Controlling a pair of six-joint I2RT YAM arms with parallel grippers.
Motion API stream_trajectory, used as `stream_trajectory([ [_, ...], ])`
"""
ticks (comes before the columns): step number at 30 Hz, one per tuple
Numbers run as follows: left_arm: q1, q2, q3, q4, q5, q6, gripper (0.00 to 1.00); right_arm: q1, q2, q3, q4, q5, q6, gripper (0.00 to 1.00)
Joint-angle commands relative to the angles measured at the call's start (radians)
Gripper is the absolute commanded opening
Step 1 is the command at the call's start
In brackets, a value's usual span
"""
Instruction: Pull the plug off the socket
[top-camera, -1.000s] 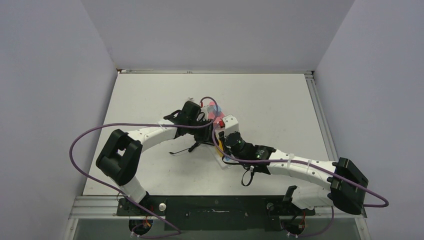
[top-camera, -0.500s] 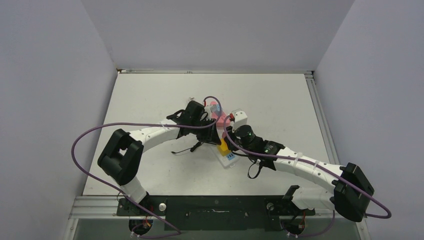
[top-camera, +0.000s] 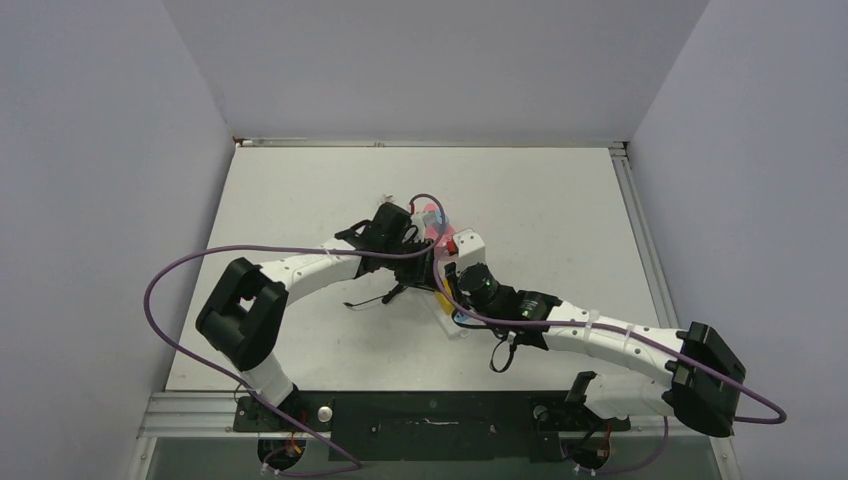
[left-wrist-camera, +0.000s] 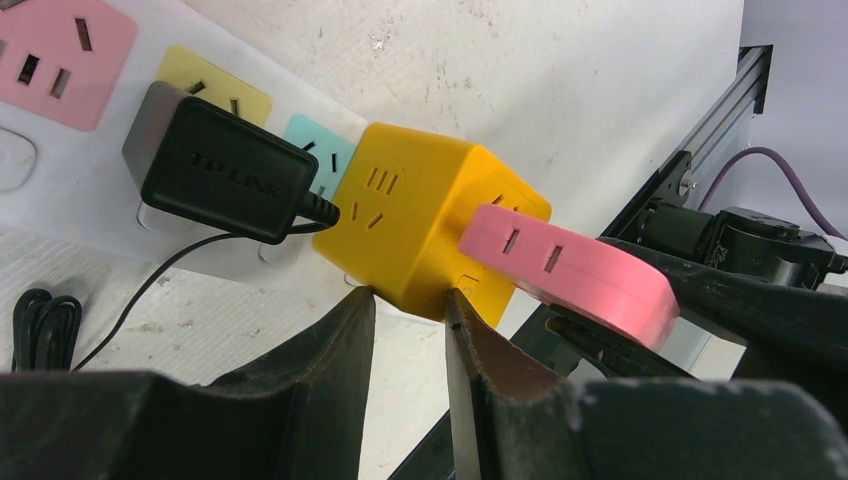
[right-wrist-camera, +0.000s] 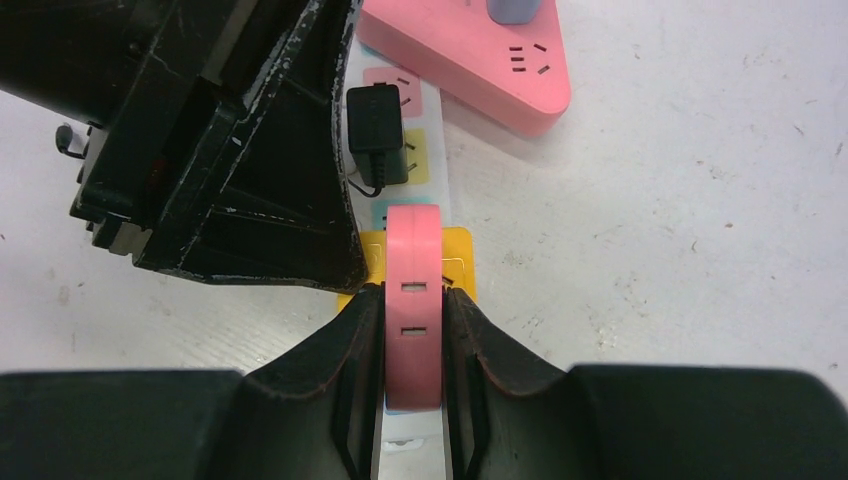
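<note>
The socket (left-wrist-camera: 70, 200) is a long white strip with outlets in pink, yellow and teal. It lies near the middle of the table (top-camera: 300, 190), between the two grippers. A black adapter (left-wrist-camera: 225, 170) sits over the yellow outlet, and just beside it a yellow cube (left-wrist-camera: 400, 220) stands on the strip. The plug (right-wrist-camera: 413, 300) is flat, pink and rounded, with two slots on its edge, and it is joined to the cube.

The right gripper (right-wrist-camera: 413, 290) is closed on the plug, one finger on each flat face. The left gripper (left-wrist-camera: 408, 300) shows only a narrow gap. Its tips are against the cube's base at the strip's edge, and the cube's lower edge is between them.

The table is white and scuffed, with a metal rail (top-camera: 640, 240) along its right side. Plain pale walls (top-camera: 420, 60) close it on three sides. A pink triangular strip (right-wrist-camera: 470, 60) lies near the socket's far end.
</note>
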Motion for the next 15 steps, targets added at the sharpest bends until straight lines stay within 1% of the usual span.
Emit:
stream_trajectory([
  [1,-0.004,0.085,-0.050,-0.163,-0.188,0.094,0.26,0.034,0.002,0.074,0.014,0.092,-0.015,0.05],
  [8,-0.004,0.090,-0.049,-0.167,-0.195,0.097,0.26,0.016,-0.025,0.069,0.018,0.067,0.000,0.05],
  [15,-0.004,0.097,-0.046,-0.172,-0.201,0.101,0.26,-0.109,-0.056,0.035,0.015,-0.048,0.013,0.05],
])
